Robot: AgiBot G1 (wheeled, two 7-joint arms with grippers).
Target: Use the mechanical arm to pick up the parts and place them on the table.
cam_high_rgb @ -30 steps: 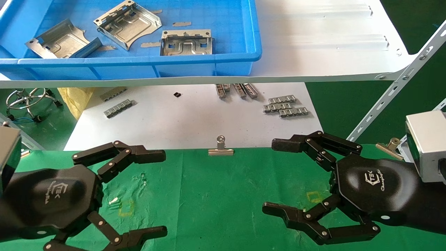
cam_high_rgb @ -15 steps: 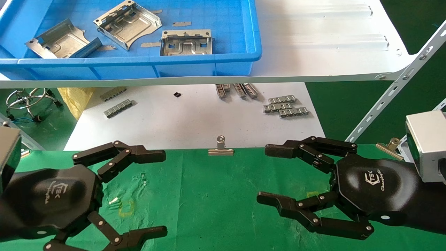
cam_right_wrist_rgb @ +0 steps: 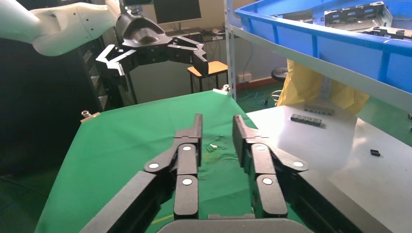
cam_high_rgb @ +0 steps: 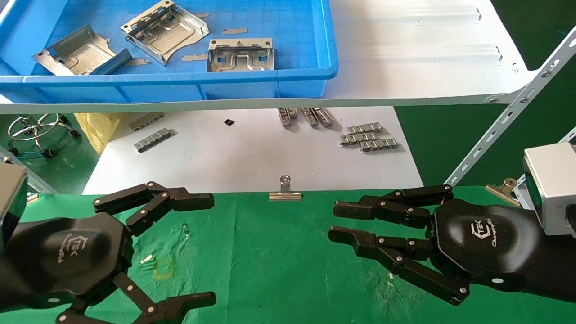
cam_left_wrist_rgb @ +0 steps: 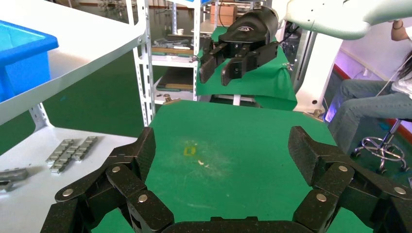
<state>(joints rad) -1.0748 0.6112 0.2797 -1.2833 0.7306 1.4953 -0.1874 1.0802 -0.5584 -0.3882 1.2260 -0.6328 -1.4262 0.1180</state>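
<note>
- The table (cam_high_rgb: 279,265) is the biggest thing here: wrinkly green cloth, pinned at its far edge by a silver binder clip (cam_high_rgb: 285,192), with both robot hands hanging well above it.
- Past the table there's a lower white sheet (cam_high_rgb: 234,157) with small grey ridged strips (cam_high_rgb: 369,136) scattered on it, and above that a white shelf board (cam_high_rgb: 418,58).
- A blue bin (cam_high_rgb: 180,85) sits on the left part of that shelf board.
- The left gripper (cam_high_rgb: 204,247), the mechanical arm doing the job, hovers over the near left corner of the table. Its fingers (cam_left_wrist_rgb: 128,167) are spread wide with nothing between them, just bare green cloth in the gap.
- The right gripper (cam_high_rgb: 335,222) is over the right side of the table, pointing toward the middle. Its fingers (cam_right_wrist_rgb: 187,158) are drawn in almost parallel with only a narrow gap, and they hold nothing.
- The parts are all in the blue bin, three of them: one part at the left (cam_high_rgb: 78,56), one tilted part in the middle (cam_high_rgb: 164,30), and one part at the right (cam_high_rgb: 240,55) near the bin's front wall.
- So the parts are up on the shelf, well beyond and above the left gripper, none touching either hand.
- A few thin metal slivers (cam_high_rgb: 234,31) lie loose in the bin among them.
</note>
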